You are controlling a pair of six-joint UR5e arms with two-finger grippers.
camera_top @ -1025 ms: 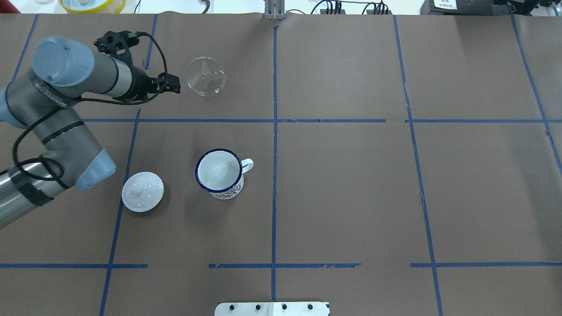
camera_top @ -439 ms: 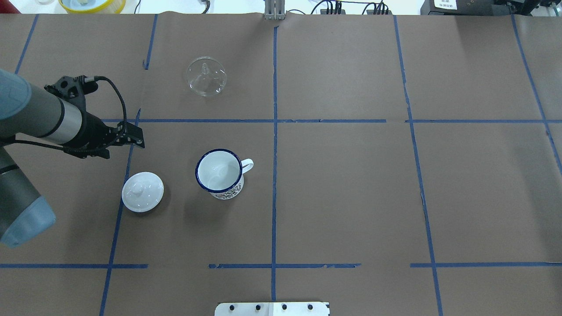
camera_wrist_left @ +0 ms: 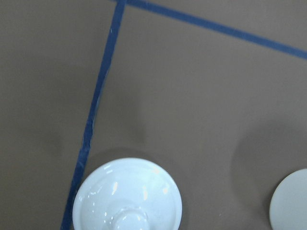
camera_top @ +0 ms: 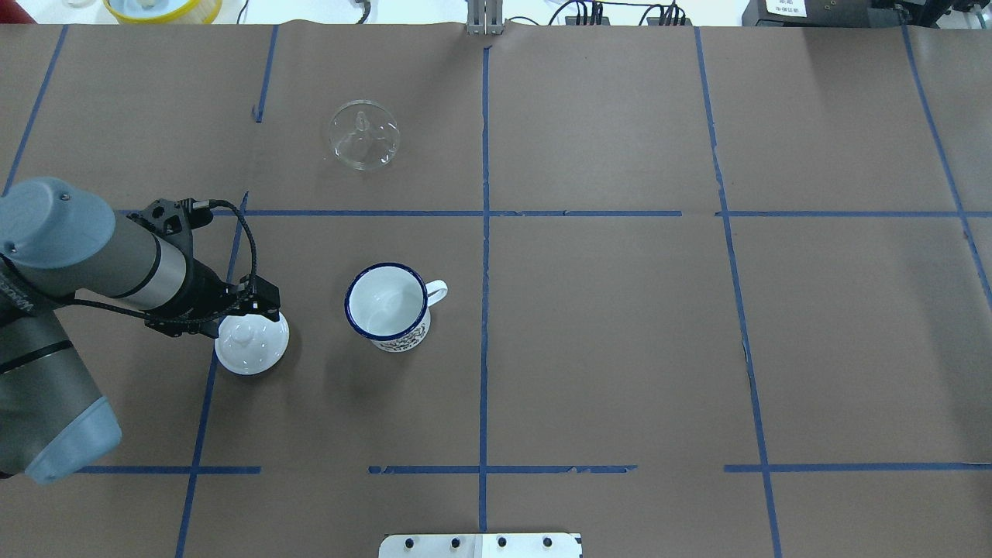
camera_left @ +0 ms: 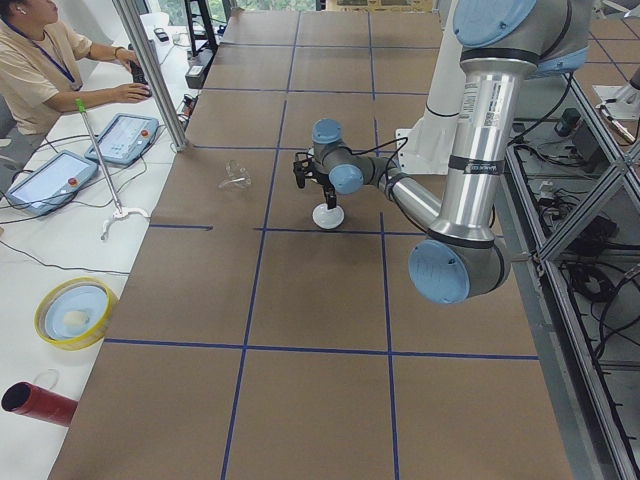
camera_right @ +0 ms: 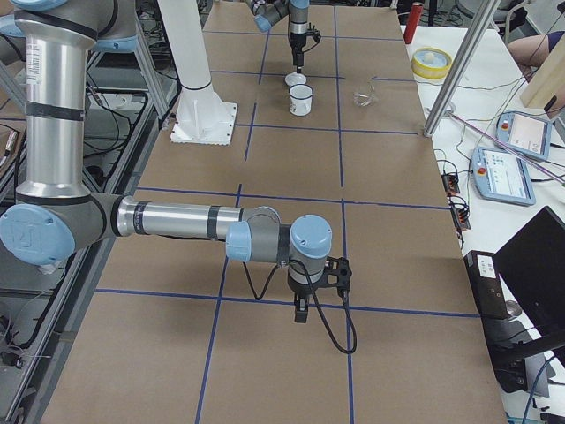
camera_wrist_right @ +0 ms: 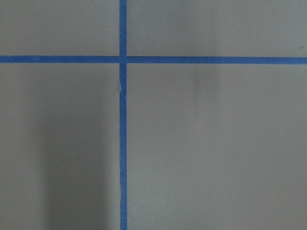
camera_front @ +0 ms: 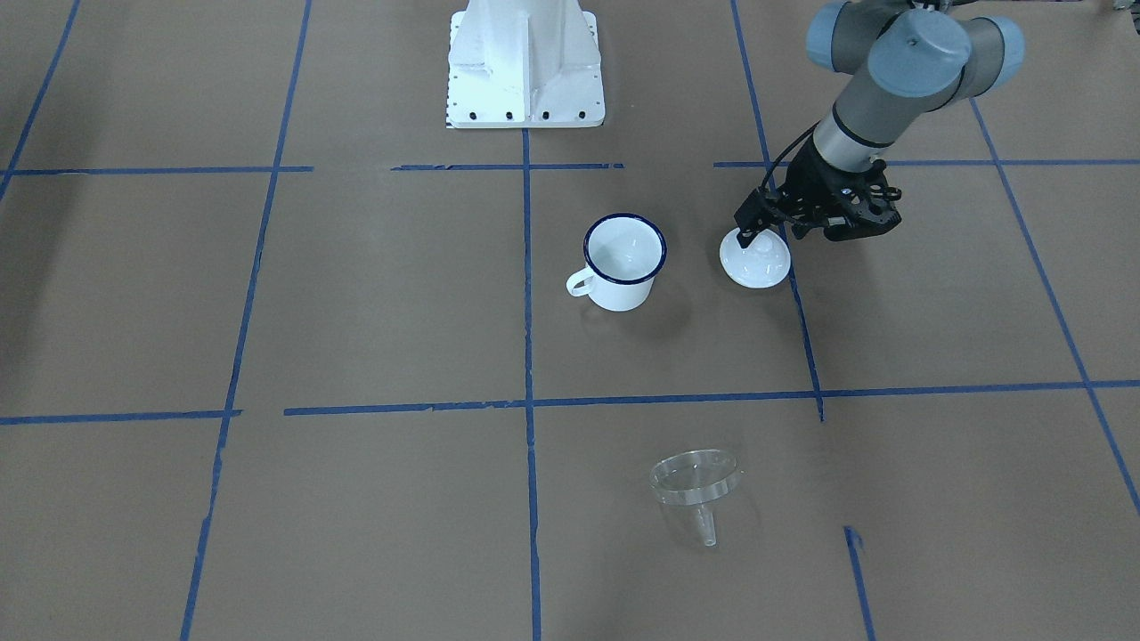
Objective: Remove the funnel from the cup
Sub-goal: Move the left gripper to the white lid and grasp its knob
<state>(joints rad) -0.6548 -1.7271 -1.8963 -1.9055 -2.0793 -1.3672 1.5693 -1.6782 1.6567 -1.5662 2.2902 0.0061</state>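
The clear funnel (camera_top: 363,145) lies on the table, far from the cup, spout pointing to the table's far edge; it also shows in the front view (camera_front: 696,485). The white cup (camera_top: 386,306) with a dark blue rim stands upright and empty near the table's middle (camera_front: 623,263). My left gripper (camera_top: 263,300) hangs just above the far edge of the white knobbed lid (camera_top: 252,341), left of the cup; its fingers are wide open and empty (camera_front: 748,221). My right gripper (camera_right: 301,311) shows only in the exterior right view, over bare table, and I cannot tell the state of its fingers.
The lid (camera_wrist_left: 127,196) fills the lower left of the left wrist view. The robot's white base (camera_front: 525,62) stands at the near side. A yellow bowl (camera_top: 163,8) sits beyond the table's far edge. Blue tape lines cross the brown paper.
My left arm has drawn back from beside the funnel towards the robot and now hangs over the lid. Funnel, cup and lid have not moved.
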